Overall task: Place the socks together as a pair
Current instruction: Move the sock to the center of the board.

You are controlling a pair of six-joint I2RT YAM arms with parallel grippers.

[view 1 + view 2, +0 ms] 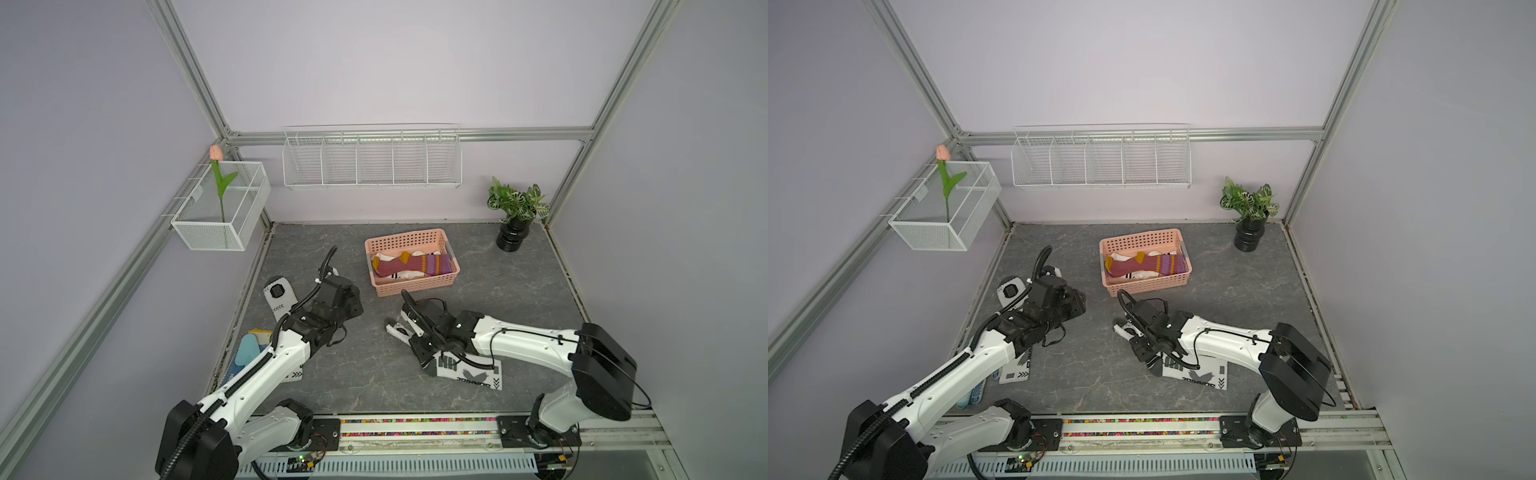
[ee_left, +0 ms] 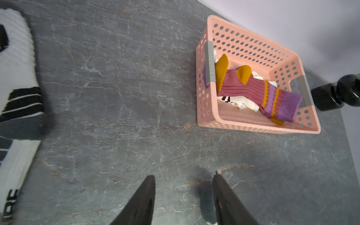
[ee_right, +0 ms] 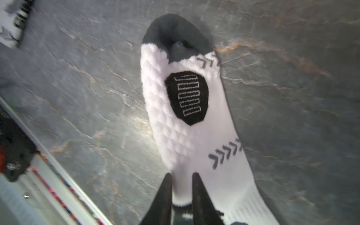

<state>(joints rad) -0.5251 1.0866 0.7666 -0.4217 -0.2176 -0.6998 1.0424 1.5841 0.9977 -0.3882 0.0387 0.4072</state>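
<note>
The right pincer (image 3: 181, 174) straddles a white sock (image 3: 175, 126), black toe, grey chevrons.

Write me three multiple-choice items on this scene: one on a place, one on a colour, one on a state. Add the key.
1. The maroon striped socks lie:
A) on the table by the plant
B) in the wall shelf
C) in the pink basket

2. Their toe and heel patches are:
A) mustard yellow
B) green
C) blue

3. The left gripper is:
A) shut on a sock
B) open, holding nothing
C) shut on the basket's rim

Key:
1 C: both top views show them inside the basket's walls, on top of white socks.
2 A: the left wrist view shows mustard patches on the maroon knit.
3 B: in the left wrist view its fingers stand apart with nothing between them.
</note>
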